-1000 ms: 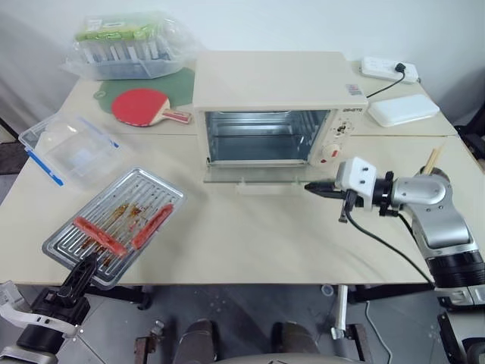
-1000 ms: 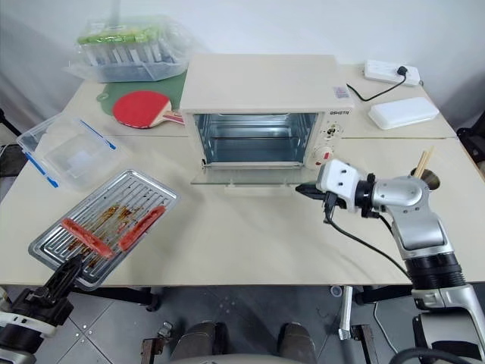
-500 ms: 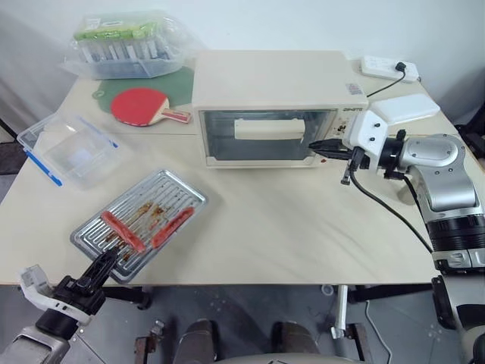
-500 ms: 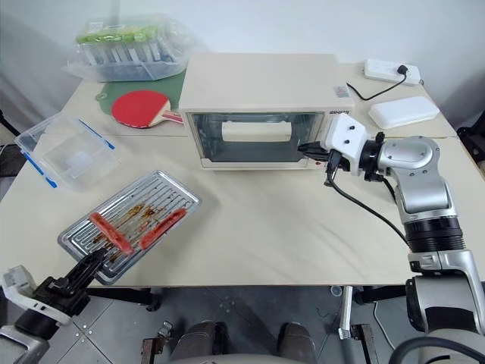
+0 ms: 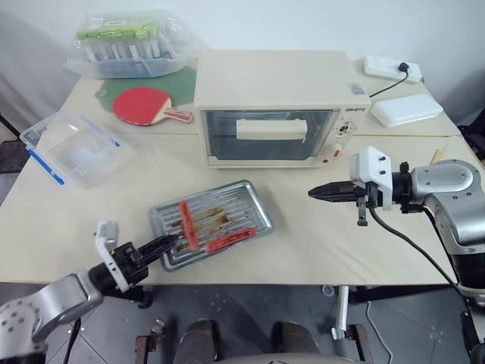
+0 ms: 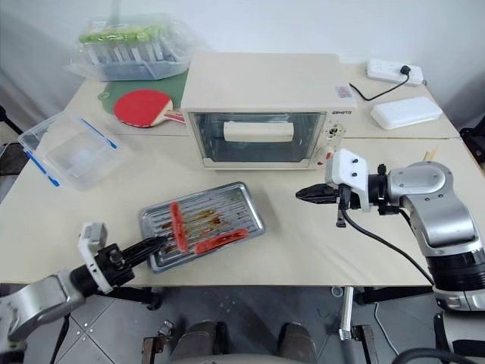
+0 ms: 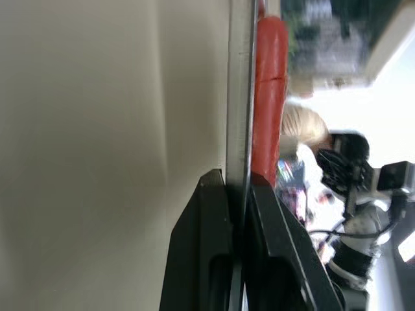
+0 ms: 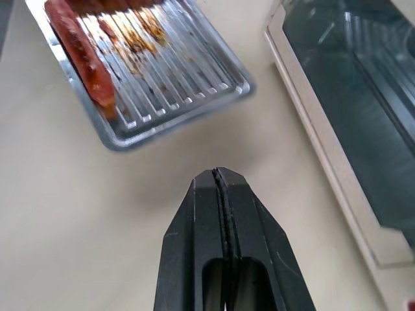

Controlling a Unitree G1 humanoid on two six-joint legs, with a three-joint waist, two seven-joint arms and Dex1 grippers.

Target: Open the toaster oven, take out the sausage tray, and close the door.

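The cream-white toaster oven (image 5: pixel 280 83) stands at the back middle of the table, its glass door (image 5: pixel 227 144) shut with the bar handle (image 5: pixel 271 129) across it. In front of it lies the silver sausage tray (image 5: pixel 256 203) with two red sausages (image 5: pixel 186 225) on its rack. My left gripper (image 5: pixel 170 243) is shut on the tray's near left rim (image 7: pixel 238 129), a sausage (image 7: pixel 269 97) just beyond the fingers. To the right of the tray my right gripper (image 5: pixel 314 193) hovers shut and empty, pointing left; its fingertips (image 8: pixel 217 173) look toward the tray (image 8: pixel 149 84) and the door (image 8: pixel 350 116).
A clear plastic box with blue clips (image 5: pixel 72 148) sits at the left. Behind it lie a red paddle (image 5: pixel 144 105) and a bag of tubes (image 5: pixel 129 42). A power strip (image 5: pixel 392 68), a white case (image 5: pixel 407 110) and chopsticks (image 5: pixel 437 154) are at the right.
The door went from open to shut. My right gripper drew back from the oven front toward the near side. My left gripper carried the tray rightward toward the table's middle.
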